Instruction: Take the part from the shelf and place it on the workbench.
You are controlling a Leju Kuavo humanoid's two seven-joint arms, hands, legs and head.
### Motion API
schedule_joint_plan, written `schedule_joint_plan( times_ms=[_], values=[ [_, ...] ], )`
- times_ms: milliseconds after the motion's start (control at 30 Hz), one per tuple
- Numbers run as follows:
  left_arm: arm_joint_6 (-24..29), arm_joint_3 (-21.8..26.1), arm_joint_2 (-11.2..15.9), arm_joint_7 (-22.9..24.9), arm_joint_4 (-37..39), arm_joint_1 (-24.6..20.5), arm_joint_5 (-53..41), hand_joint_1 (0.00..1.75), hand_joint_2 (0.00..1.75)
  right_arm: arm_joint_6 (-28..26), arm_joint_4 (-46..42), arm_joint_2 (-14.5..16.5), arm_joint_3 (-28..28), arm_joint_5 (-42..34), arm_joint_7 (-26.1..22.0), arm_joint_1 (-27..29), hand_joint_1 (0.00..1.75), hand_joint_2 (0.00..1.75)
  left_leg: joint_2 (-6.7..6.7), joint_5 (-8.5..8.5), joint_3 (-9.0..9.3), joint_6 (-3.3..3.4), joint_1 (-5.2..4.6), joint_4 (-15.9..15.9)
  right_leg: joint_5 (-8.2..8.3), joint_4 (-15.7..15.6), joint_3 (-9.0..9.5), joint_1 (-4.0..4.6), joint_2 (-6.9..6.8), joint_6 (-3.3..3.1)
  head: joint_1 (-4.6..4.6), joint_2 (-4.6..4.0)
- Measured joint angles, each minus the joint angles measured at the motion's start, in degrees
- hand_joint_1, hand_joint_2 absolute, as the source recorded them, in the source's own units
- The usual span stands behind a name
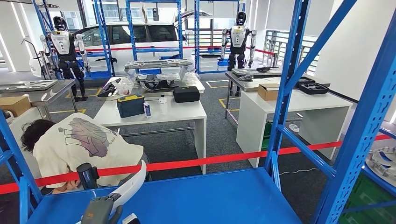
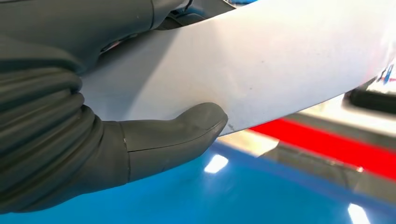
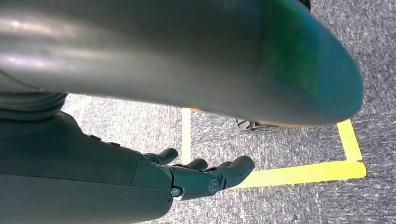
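L robot hand grips long curved white plastic part by its edge (thumb only just on). Risk: slips, or clips blue shelf post. R robot hand empty, fingers loose.

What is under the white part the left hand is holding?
Under the white part lies the blue shelf board. The left hand grips the part's near end, thumb pressed beneath it; whether the part touches the board is hidden.
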Motion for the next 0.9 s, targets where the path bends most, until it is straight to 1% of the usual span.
schedule_joint_plan(
  times_ms=[333,567,700,800,833,867,900],
  values=[
    [-2.4,-1.3,-1.2,0.9,-8.2,0.3,0.5,1.75,1.75,0.0,0.0,0.3,-0.5,0.0,-0.1,0.0,0.00,0.00,0.00,-0.01,0.00,-0.01,0.02,0.0,-0.01,0.0,0.00,0.01,0.00,0.00,0.00,0.00],
    [-3.3,-3.4,-1.1,1.6,-12.9,0.9,1.8,1.75,1.75,0.0,0.0,0.4,-1.0,0.2,-0.5,-0.1,0.00,0.00,-0.04,-0.12,-0.02,0.16,-0.15,0.1,-0.02,0.0,0.04,-0.30,-0.03,0.17,0.00,0.00],
    [-3.6,-5.0,-0.8,1.9,-15.9,1.1,2.4,1.75,1.75,0.0,0.0,0.5,-1.5,0.3,-0.8,-0.1,0.00,0.00,-0.03,-0.34,-0.03,0.51,-0.49,0.2,-0.12,0.0,0.08,-0.54,-0.02,0.48,0.00,0.00],
    [-3.3,-5.8,-0.6,1.9,-16.9,1.1,2.5,1.75,1.75,0.0,0.0,0.6,-1.6,0.4,-0.9,-0.1,0.00,0.00,-0.04,-0.41,-0.01,0.97,-0.69,0.3,-0.12,-0.2,0.20,-0.71,-0.02,0.96,0.00,0.00],
    [-3.1,-6.1,-0.6,1.9,-17.2,1.2,2.5,1.75,1.75,0.0,0.0,0.6,-1.6,0.5,-0.9,-0.1,0.00,0.00,0.01,-0.23,0.11,1.20,-0.54,0.0,-0.23,-0.1,0.21,-0.78,-0.02,1.13,0.00,0.00],
    [-2.9,-6.3,-0.6,1.8,-17.4,1.2,2.6,1.75,1.75,0.0,0.0,0.6,-1.7,0.5,-1.0,-0.2,0.00,0.00,0.06,-0.01,0.25,1.44,-0.37,-0.3,-0.63,0.4,0.02,-0.76,-0.05,1.31,0.01,0.00],
    [-2.8,-6.5,-0.6,1.8,-17.6,1.2,2.7,1.75,1.75,0.0,0.0,0.6,-1.7,0.6,-1.0,-0.2,0.00,0.00,0.14,0.18,0.38,1.68,-0.18,-0.7,-1.66,1.9,-0.64,-0.72,-0.08,1.46,0.02,0.00]
  ],
)
